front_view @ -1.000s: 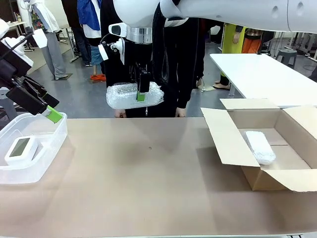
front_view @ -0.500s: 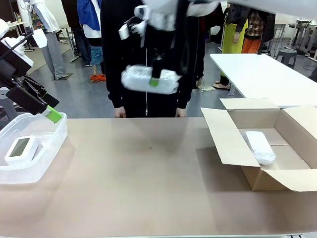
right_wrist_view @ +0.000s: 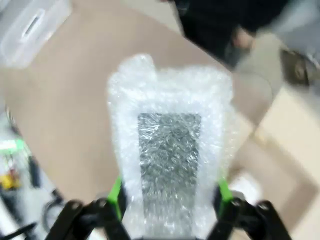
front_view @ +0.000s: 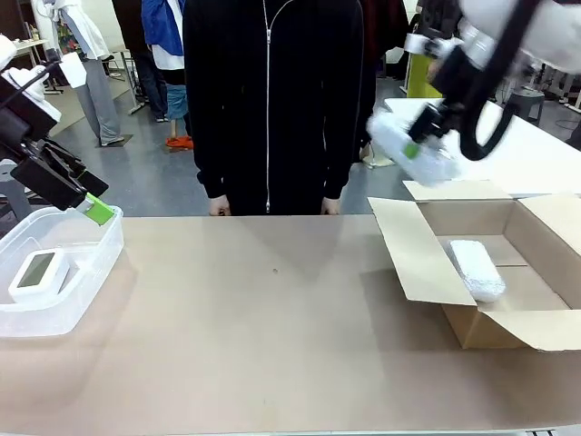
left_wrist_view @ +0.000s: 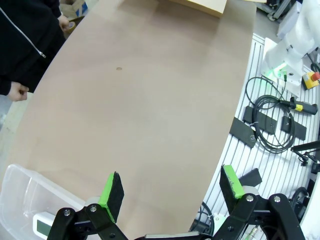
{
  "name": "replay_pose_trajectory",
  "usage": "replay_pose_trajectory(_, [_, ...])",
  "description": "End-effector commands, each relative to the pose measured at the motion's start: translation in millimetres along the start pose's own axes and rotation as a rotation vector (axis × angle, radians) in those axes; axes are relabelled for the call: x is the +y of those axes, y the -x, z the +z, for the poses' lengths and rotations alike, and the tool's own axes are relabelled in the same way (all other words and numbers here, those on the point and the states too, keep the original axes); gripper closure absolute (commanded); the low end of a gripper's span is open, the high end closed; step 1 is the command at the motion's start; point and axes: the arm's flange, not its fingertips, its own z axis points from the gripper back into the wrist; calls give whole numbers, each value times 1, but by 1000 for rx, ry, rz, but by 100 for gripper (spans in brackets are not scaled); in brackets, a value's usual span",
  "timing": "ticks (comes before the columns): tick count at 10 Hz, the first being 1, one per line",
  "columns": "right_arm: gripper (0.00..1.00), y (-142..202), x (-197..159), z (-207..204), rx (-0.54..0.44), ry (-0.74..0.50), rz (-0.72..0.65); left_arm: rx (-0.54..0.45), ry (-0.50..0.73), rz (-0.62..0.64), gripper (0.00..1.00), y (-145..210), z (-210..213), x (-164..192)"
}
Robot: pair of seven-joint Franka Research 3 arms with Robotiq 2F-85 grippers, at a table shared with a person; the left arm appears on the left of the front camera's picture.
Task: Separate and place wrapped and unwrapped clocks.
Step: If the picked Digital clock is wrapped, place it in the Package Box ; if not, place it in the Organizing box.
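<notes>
Moved: right gripper (front_view: 416,148), clamped on bubble-wrapped clock (front_view: 413,150), from upper centre to upper right above cardboard box (front_view: 427,263).
Sorted: wrapped clock (front_view: 477,268) boxed; bare clock (front_view: 38,273) in plastic bin (front_view: 86,282), lower left.
Outstanding: one drop.
Left gripper (left_wrist_view: 172,187): jaws apart.

A brown table (front_view: 272,336) carries a clear plastic bin (front_view: 86,272) at its left edge and an open cardboard box (front_view: 436,263) at its right, well apart.
</notes>
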Motion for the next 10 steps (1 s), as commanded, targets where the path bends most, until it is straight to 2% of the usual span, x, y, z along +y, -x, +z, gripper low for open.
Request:
replay_pose_trajectory(1, [22, 43, -27, -11, -2, 78, -196, 8, -11, 6, 0, -1, -1, -1])
replay_pose_trajectory(2, [22, 57, -48, -15, 22, 140, -275, 8, -11, 6, 0, -1, -1, -1])
replay_pose_trajectory(3, [22, 60, -63, -26, 95, 177, -348, 8, -11, 6, 0, -1, -1, -1])
replay_pose_trajectory(4, [22, 64, -75, -35, 181, 214, -363, 8, -11, 6, 0, -1, -1, -1])
replay_pose_trajectory(5, [22, 54, -76, -35, 138, 248, -380, 8, -11, 6, 0, -1, -1, -1])
replay_pose_trajectory(6, [22, 24, -47, -30, -12, 240, -217, 8, -11, 6, 0, -1, -1, -1])
replay_pose_trajectory(7, [22, 79, -85, -37, 130, 209, -356, 8, -11, 6, 0, -1, -1, -1])
replay_pose_trajectory(9, [22, 79, -85, -37, 130, 209, -356, 8, -11, 6, 0, -1, -1, -1])
replay_pose_trajectory(10, [22, 62, -74, -39, 105, 221, -327, 8, -11, 6, 0, -1, -1, -1])
